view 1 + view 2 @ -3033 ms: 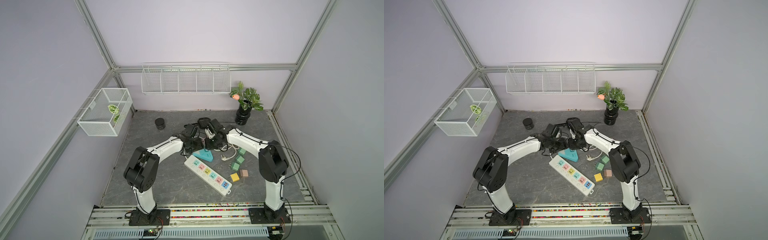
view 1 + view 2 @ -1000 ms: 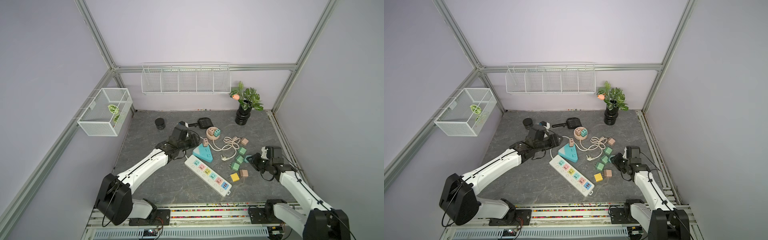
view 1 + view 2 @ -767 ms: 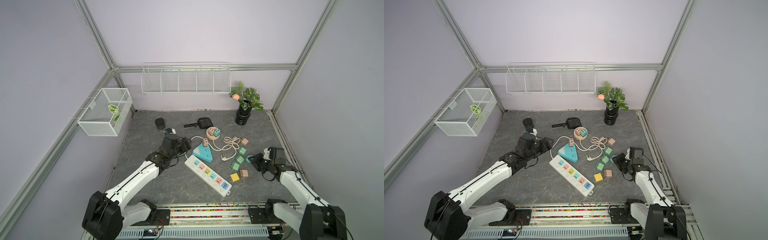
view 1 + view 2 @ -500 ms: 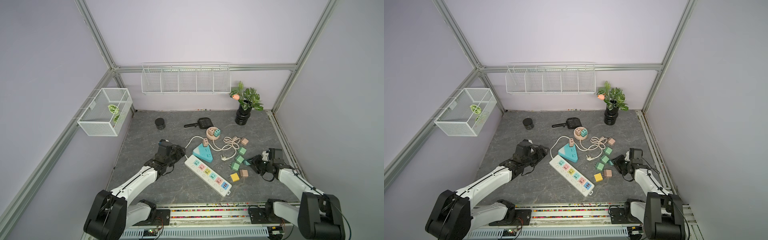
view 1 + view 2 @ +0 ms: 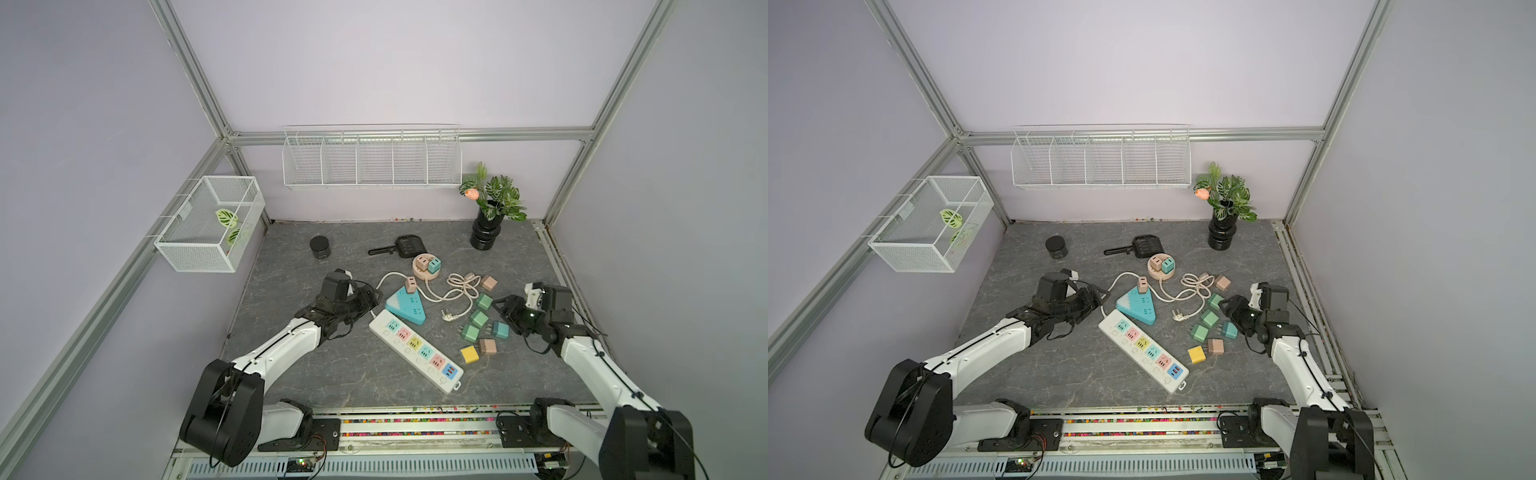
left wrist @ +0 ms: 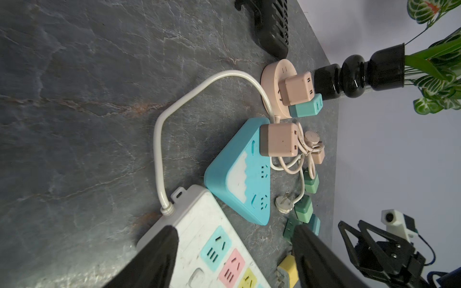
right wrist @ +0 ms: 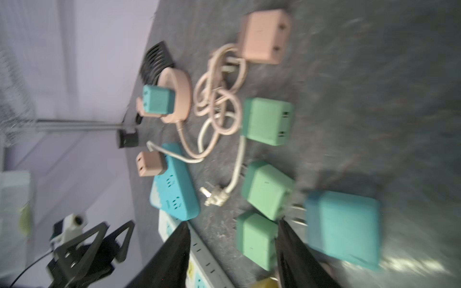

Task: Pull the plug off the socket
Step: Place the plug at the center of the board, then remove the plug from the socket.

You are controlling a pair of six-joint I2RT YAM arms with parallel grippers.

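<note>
A pink plug sits in the blue triangular socket. A pink plug and a teal plug stand in the round pink socket. My left gripper is open and empty, over the cord end of the white power strip, short of the blue socket. At the right my right gripper is open, holding nothing, among loose plugs, beside a loose teal plug.
Loose green plugs, pink ones and a yellow one lie right of the strip. A coiled cord lies behind them. A black scoop, black jar and vase with plant stand at the back.
My left arm has drawn back from near the round socket to the strip's cord end, its jaws wider. My right gripper has gone from shut to open among the loose plugs.
</note>
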